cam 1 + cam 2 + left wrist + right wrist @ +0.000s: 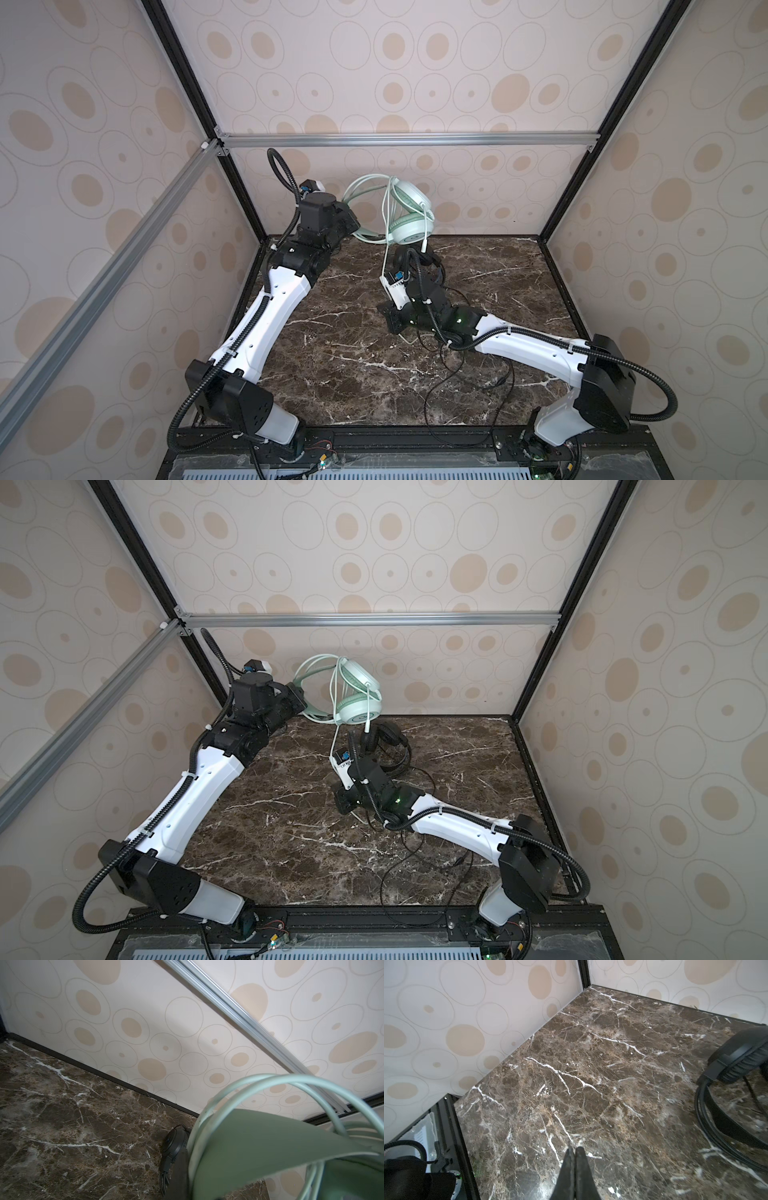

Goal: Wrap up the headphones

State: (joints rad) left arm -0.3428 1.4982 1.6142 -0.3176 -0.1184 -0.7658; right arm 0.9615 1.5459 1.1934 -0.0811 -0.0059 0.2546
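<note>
The mint-green headphones (409, 220) (359, 700) hang above the table's back edge. My left gripper (352, 219) (193, 1178) is shut on their headband (259, 1147). Their pale cable (361, 187) (291, 1082) loops around the band. One strand (384, 266) drops past my right wrist, and the plug end (424, 245) dangles below an earcup. The black headphones (415, 259) (382, 742) (737, 1064) lie on the table under the green pair. My right gripper (384, 318) (575, 1150) is shut on nothing, low over the marble and pointing toward the left wall.
The black cable (457, 374) sprawls in loose loops over the marble table (332, 365) under and in front of my right arm. Patterned walls (415, 83) and an aluminium rail (407, 139) close in the back and sides.
</note>
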